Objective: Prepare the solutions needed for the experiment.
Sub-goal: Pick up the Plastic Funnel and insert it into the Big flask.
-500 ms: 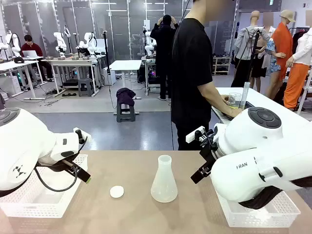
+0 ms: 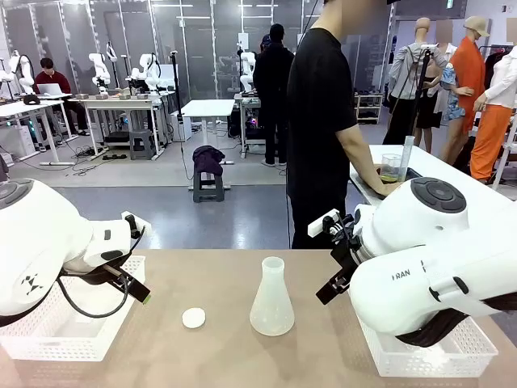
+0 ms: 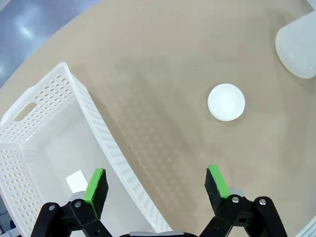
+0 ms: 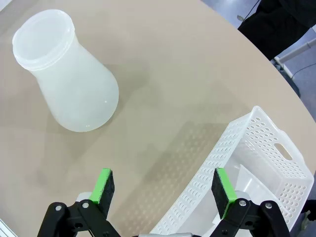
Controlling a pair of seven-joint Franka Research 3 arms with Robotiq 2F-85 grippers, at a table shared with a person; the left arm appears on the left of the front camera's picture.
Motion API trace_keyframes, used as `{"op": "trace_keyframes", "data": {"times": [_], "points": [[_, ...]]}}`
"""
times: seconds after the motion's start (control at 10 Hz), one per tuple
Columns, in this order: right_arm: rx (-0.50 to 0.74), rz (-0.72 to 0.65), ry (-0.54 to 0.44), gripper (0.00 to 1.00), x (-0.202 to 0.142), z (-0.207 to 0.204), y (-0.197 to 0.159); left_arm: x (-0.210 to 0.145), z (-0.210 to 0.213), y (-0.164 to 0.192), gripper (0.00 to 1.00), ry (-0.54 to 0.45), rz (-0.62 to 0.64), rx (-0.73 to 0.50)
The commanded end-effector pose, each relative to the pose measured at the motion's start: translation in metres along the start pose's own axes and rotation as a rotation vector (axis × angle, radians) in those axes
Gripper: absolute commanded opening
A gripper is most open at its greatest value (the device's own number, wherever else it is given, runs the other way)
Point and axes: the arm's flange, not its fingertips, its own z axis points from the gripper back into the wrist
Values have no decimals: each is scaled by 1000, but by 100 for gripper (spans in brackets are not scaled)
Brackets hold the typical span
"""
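Front view: open tabletop [image 2: 218, 279] around flask [image 2: 271, 305] and cap [image 2: 193, 318], baskets [image 2: 56, 343] [image 2: 420, 364] at both edges; both arms' jaws apart, empty.

"FRAN" on right arm [image 2: 420, 279]

cap [image 2: 193, 318] left of flask [image 2: 271, 299], on table [image 2: 218, 360]

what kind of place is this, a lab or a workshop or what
Most likely a robotics lab staged for bench chemistry: a frosted plastic conical flask and a white cap stand on the brown table, perforated white baskets flank them, and rows of worktables fill the open hall behind.
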Motion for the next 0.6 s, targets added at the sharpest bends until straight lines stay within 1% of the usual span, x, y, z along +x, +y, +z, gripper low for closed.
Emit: {"op": "trace_keyframes", "data": {"times": [0.0, 0.5], "points": [[0, -2, 0, 100, 0, 0, 0, 0, 0, 0, 100, 0, 0, 0], [0, -2, 0, 100, 0, 0, 0, 0, 0, 0, 100, 0, 0, 0]]}}
